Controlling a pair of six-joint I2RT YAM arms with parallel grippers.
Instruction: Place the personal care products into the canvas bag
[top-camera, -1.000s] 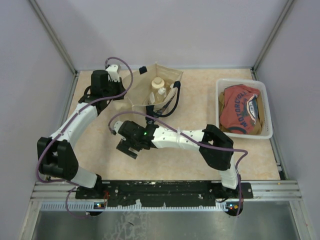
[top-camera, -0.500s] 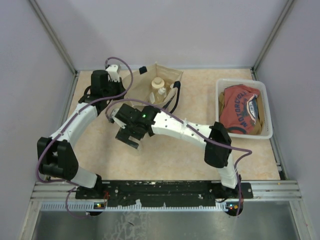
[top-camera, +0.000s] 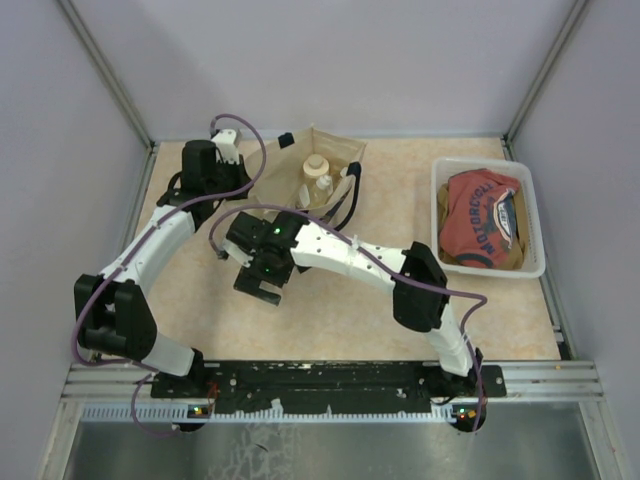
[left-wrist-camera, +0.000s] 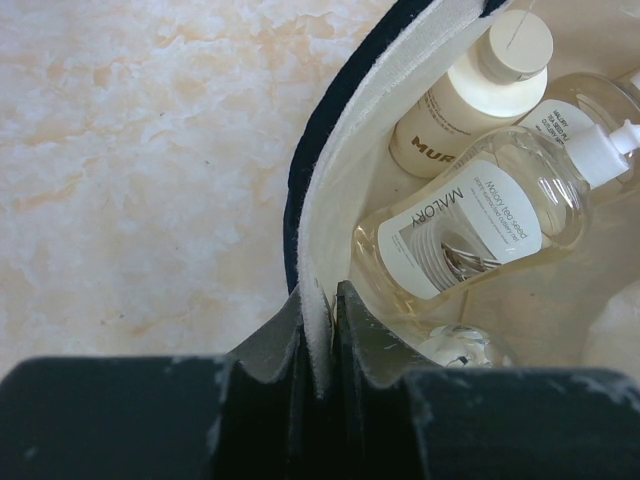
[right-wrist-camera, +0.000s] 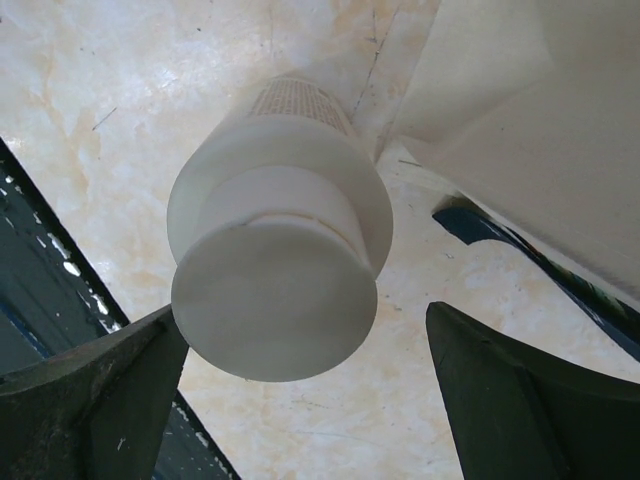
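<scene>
While the canvas bag (top-camera: 335, 150), far on the table (top-camera: 400, 200), gapes only because the left tool (left-wrist-camera: 318, 330) pinches its rim, a slip would shut it. The right tool (right-wrist-camera: 300, 325), fingers apart around the upright white-capped bottle (right-wrist-camera: 275, 250) near the bag, might topple it.

One canvas bag (top-camera: 318, 178): cream cloth with navy straps (top-camera: 349, 203), sitting toward 12 o'clock on the table, a little left of centre, mouth open upward.

Inside it:
- cream bottle (left-wrist-camera: 468, 95) with a flat cream cap, lying tilted, cap toward 1 o'clock
- clear bottle (left-wrist-camera: 478, 222) of pale liquid with a white label and white pump top, lying just below the cream bottle
- second clear bottle (left-wrist-camera: 590, 100), partly hidden behind them

Outside the bag: white bottle (right-wrist-camera: 275, 250) with a white cap, standing cap-up on the table. The bag wall is close by at its 2 o'clock.
</scene>
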